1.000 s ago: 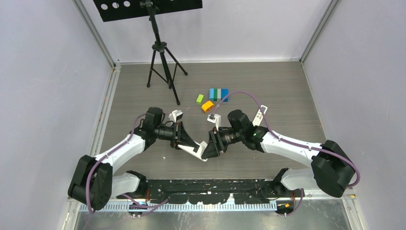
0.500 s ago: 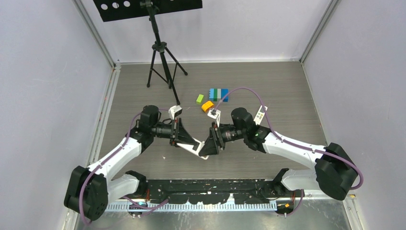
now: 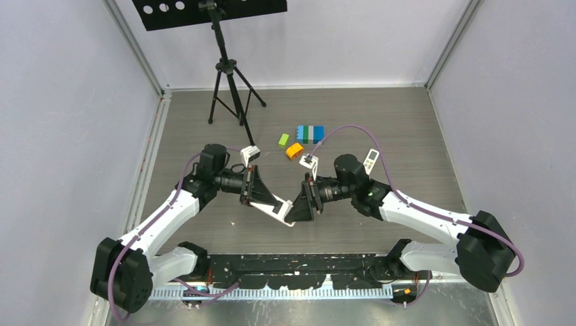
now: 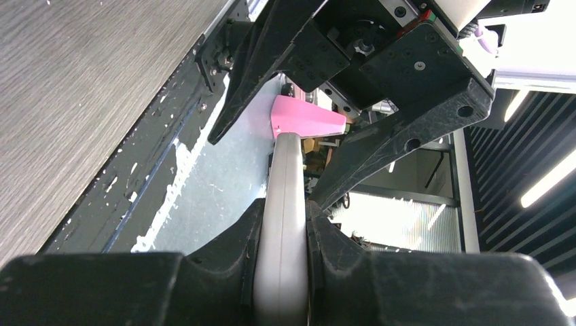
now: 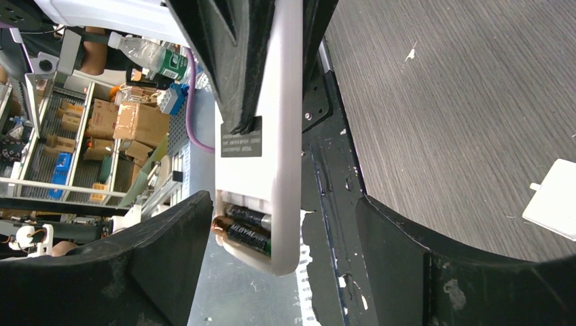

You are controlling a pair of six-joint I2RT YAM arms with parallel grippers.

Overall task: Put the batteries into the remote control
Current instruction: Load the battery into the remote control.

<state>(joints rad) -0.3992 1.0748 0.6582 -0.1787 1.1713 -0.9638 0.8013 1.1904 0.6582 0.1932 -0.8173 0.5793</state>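
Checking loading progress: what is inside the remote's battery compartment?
Two batteries lie side by side in the open bay of the remote. Their right-hand ends sit behind the casing edge; contacts there cannot be seen.

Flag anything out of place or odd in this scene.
The remote, clamped in the left tool, has its battery bay uncovered, leaving two batteries exposed at its end. A flat white piece, possibly the cover, lies apart on the table.
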